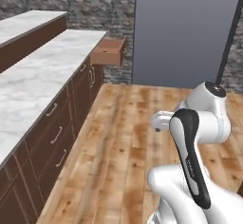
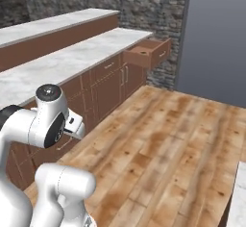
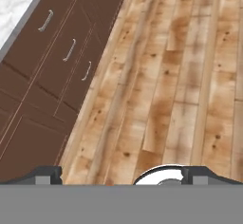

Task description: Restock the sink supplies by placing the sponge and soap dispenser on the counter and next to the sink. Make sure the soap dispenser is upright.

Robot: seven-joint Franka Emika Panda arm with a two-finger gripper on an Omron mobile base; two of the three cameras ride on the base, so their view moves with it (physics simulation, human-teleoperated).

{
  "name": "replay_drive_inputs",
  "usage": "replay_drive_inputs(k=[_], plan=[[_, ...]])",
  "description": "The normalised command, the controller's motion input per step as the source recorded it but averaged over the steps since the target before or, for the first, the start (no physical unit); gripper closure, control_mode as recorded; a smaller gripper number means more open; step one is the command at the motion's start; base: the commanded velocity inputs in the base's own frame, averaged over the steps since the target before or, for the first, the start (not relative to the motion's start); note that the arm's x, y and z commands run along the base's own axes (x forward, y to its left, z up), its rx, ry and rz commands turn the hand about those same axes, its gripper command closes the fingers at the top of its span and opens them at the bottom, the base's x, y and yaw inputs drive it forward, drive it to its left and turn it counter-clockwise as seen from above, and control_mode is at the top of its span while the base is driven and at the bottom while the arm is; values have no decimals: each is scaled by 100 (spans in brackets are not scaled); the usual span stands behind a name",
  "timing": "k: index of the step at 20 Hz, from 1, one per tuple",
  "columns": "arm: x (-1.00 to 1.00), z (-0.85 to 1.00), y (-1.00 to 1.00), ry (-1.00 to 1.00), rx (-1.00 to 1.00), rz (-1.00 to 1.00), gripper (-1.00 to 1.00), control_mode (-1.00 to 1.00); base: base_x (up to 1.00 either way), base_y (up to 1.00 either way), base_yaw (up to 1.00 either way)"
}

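Left base view: veined marble worktop (image 1: pixel 45 78) over brown wooden cabinets (image 1: pixel 57 133) with curved metal handles; open drawer (image 1: pixel 109 51) juts at far end; stone wall (image 1: pixel 85 2), plank floor (image 1: pixel 123 142). Arm (image 1: pixel 192 156) folded, elbow up.

Right base view: same drawer (image 2: pixel 150 53) open, arm (image 2: pixel 43 125) beside cabinets.

Hand view: gripper (image 3: pixel 122 176) aimed down at floor, fingertips (image 3: pixel 47 174) spread wide, empty. Sponge, soap dispenser, sink: location cannot be told.

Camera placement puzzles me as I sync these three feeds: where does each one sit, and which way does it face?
Left base view: behind the arm's left, facing forward along the marble worktop toward the open drawer; arm at lower right.
Right base view: behind the arm's right, facing the same cabinets and drawer; arm at lower left.
Hand view: on the hand, looking down at the wooden floor and cabinet fronts; open gripper at the bottom.
Both base views share the drawer, worktop and floor.
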Motion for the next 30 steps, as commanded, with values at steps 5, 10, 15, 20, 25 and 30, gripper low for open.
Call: replay_drive_inputs(k=[5,10,15,20,25,30], plan=[[0,0,0,0,0,0,-100,100,100,-15,0],[0,0,0,0,0,0,-100,100,100,-8,0],[0,0,0,0,0,0,-100,100,100,-6,1],[0,0,0,0,0,0,-100,100,100,0,6],[0,0,0,0,0,0,-100,100,100,0,13],[0,0,0,0,0,0,-100,100,100,-1,14]])
